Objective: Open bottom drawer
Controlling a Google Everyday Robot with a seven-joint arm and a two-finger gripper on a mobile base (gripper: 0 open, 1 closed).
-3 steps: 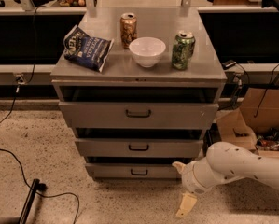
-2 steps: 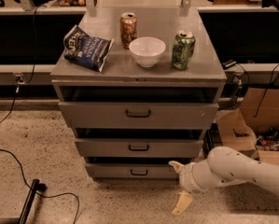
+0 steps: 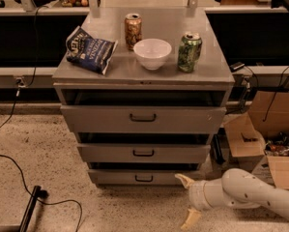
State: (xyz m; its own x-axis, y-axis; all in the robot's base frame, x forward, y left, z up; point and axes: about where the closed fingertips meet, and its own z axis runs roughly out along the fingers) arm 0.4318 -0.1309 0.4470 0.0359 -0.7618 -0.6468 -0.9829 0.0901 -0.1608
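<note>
Camera view: the bottom drawer (image 3: 115,177) sits lowest in the cabinet, just above the floor. It looks like stiff metal that should slide steadily, and its small dark handle (image 3: 144,178) is the place to hold. The gripper (image 3: 185,200) hangs just right of it, fingers spread wide.

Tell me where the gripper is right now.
In the camera view, the gripper hangs low, right of centre, open, its upper finger close to the right end of the bottom drawer.

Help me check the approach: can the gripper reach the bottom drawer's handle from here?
Probably yes. The gripper hangs open near the floor, close beside the handle of the bottom drawer, and nothing visible lies between them.
</note>
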